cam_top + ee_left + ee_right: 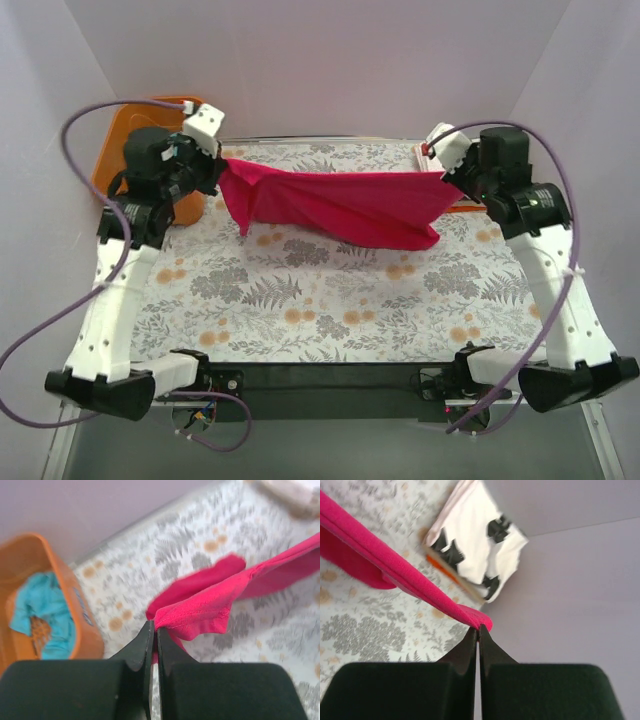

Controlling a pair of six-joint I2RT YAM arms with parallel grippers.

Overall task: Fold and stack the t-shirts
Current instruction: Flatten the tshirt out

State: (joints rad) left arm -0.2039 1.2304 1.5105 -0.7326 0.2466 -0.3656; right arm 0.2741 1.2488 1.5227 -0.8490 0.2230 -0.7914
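The magenta-red t-shirt (340,205) hangs stretched in the air between my two grippers, above the far half of the table. My left gripper (222,170) is shut on its left end (200,607). My right gripper (447,172) is shut on its right end (415,577). The shirt sags in the middle and its lower edge hangs toward the table. The white t-shirt with black marks (477,542) lies folded at the far right corner, mostly hidden behind my right arm in the top view. The teal t-shirt (45,612) lies crumpled inside the orange basket (75,605).
The orange basket (125,135) stands at the far left corner, behind my left arm. The table carries a floral cloth (330,300). Purple walls close in the back and both sides.
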